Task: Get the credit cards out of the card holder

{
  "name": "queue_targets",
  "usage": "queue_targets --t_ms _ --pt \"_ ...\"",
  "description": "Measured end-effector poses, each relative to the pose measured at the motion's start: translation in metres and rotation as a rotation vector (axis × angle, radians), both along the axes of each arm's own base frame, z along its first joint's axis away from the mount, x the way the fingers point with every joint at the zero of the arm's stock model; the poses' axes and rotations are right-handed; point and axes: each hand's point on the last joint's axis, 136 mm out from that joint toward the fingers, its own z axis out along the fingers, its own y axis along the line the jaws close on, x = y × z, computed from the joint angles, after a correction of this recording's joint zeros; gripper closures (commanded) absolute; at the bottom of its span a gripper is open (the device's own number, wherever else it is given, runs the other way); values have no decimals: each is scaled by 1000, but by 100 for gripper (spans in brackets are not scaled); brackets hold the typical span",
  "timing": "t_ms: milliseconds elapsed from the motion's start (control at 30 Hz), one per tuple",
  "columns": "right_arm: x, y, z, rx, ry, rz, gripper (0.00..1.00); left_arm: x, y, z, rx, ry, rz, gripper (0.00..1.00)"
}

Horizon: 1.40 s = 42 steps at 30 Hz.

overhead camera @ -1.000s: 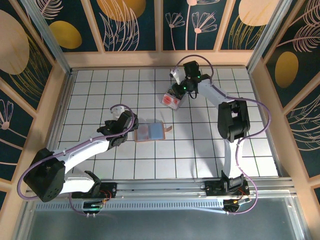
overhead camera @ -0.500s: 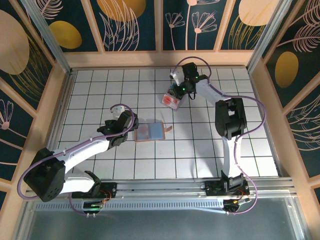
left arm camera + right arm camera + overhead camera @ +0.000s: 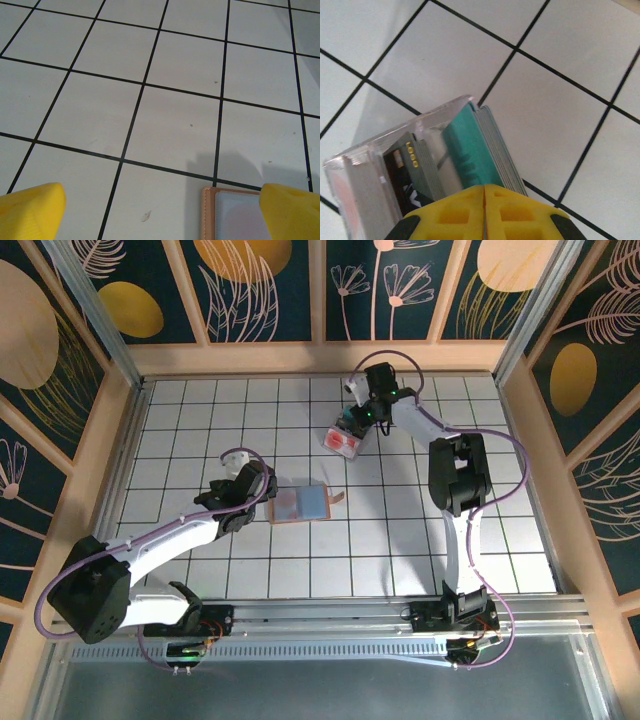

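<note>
The card holder (image 3: 300, 504) lies open and flat on the tiled table, tan-edged with a blue-grey inside and a small brown tab (image 3: 338, 498) on its right edge. My left gripper (image 3: 268, 495) sits at its left edge, open. In the left wrist view the holder's corner (image 3: 235, 217) lies between the yellow fingers (image 3: 35, 212), close to the right one. My right gripper (image 3: 360, 418) is far back, shut, its fingertips (image 3: 484, 200) pressed together just over a clear plastic box (image 3: 365, 170) that holds teal cards (image 3: 470, 155) and dark cards.
The clear box (image 3: 343, 441) stands on the white tiles at the back centre. Wooden walls (image 3: 110, 440) enclose the table on three sides. Bare tiles (image 3: 400, 530) lie right of the holder and in front of it.
The right arm's wrist has shifted slightly over the clear box. The left arm and the card holder have not moved.
</note>
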Motion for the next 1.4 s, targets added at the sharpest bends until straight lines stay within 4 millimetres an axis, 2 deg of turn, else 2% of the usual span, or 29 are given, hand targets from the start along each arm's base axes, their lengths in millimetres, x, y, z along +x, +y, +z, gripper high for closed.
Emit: queue_targets --t_ms 167,400,533,667,800,867,933,1100,1200,1300,1400 --pt "4 -6 2 -2 -7 -34 90 0 0 0 0 0 0 1" --pt "4 -5 8 38 -5 -90 80 -1 3 -2 8 12 6 1" --pt "-13 -7 23 77 -4 -175 78 0 12 -4 -2 21 39 1" --pt "-48 3 49 124 -25 -252 71 1 24 -8 -26 33 76 1" --pt "-98 42 70 160 -50 -265 66 -2 40 -18 -54 58 115 1" --pt "-124 66 71 170 -44 -250 66 -4 49 -23 -71 69 137 1" --pt "-153 92 64 173 -23 -230 65 -6 56 -28 -88 77 157 1" --pt "-214 128 37 138 46 -201 63 -10 67 -32 -129 72 195 1" --pt "-241 151 27 143 77 -176 60 -12 70 -33 -163 56 221 1" --pt "-259 168 9 127 111 -157 56 -16 73 -36 -199 44 247 1" --pt "-265 178 -12 100 140 -155 53 -20 75 -40 -224 41 268 1"
